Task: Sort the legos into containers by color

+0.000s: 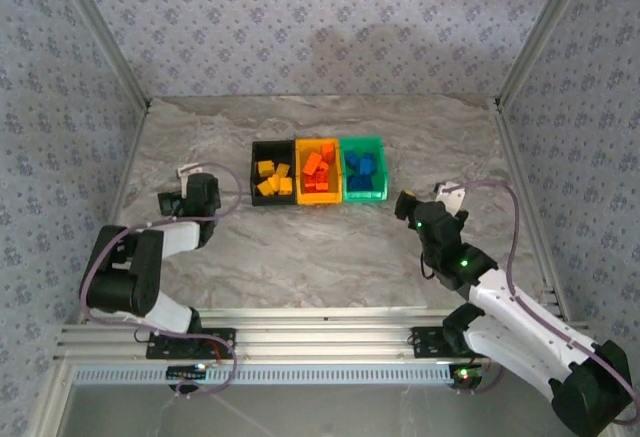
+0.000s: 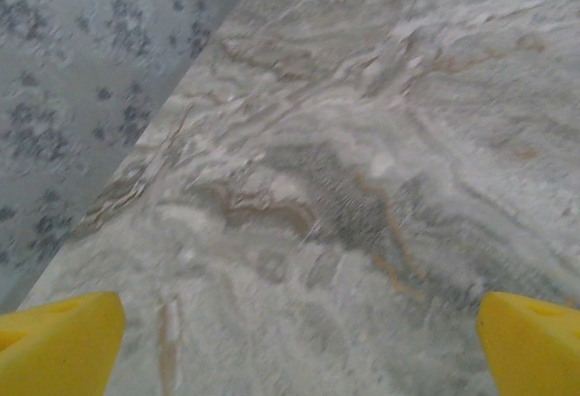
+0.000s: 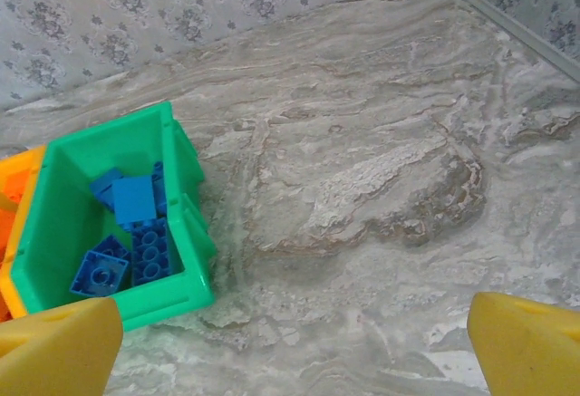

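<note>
Three joined containers (image 1: 318, 200) hold every one of the legos (image 1: 318, 169) I can see, sorted by color. Just right of that row, the right gripper (image 3: 294, 346) hangs spread and empty, nearer than the left gripper (image 2: 299, 346), equally spread, facing away.

Top camera looks down from behind; wrist cameras hug the marble table (image 2: 362, 188), right sharing its green bin (image 3: 192, 233)

Grey-veined marble-look tabletop (image 1: 320, 247); floral grey-blue wallpaper walls (image 1: 320, 27) on three sides, one ahead-left of left gripper (image 2: 294, 351), one ahead of right gripper (image 3: 294, 351). Pale corner strips (image 1: 105, 47). Soft even light.
</note>
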